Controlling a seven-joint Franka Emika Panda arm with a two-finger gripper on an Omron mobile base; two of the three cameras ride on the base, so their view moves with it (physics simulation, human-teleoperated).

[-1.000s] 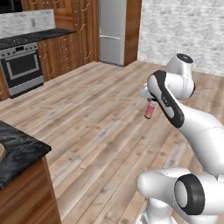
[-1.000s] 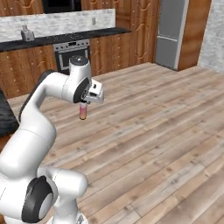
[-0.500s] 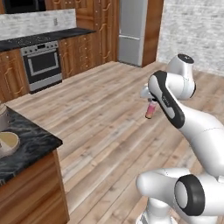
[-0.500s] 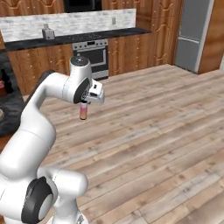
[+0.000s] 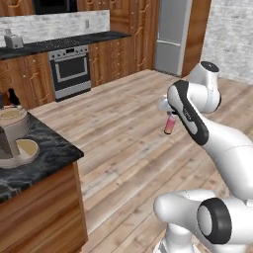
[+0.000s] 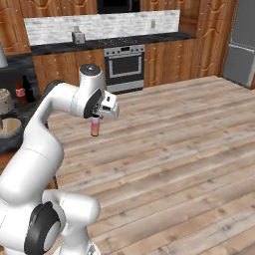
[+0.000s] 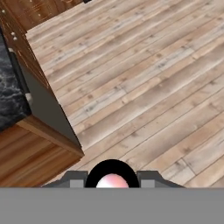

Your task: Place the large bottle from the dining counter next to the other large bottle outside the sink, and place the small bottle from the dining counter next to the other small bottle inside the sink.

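1. Gripper [image 5: 169, 114] clenched on small bottle [image 5: 169, 124], carried by its pale top end, pale-pink body hanging upright below the fingers, well above the wooden floor [image 5: 123, 128]
2. Same grasp in right base view: gripper [image 6: 95, 117] shut round small bottle [image 6: 94, 127], mid-air, nothing under it but planks
3. Hand view: top of small bottle [image 7: 112, 179] round and pale between the two dark tips at the bottom edge, floor beyond
4. Just changed: whole scene shifted across both base views since the earlier frames, so base driving and turning, not things moving; arm pose and bottle in the grasp unchanged
5. Versus earlier frame: stove [image 5: 72, 71] and back counter now more in view and more central, fridge [image 5: 172, 34] slid toward the right in left view
6. Black marble counter [image 5: 47, 148] corner now well into left base view at lower left, bowls [image 5: 14, 123] near its edge; same corner at left edge of hand view
7. Likely meaning: transport leg toward the sink for the small bottle, placement not yet begun
8. Sink not identifiable, distance left cannot tell
9. Risk judged low: top-only hold, possible swing during base turn
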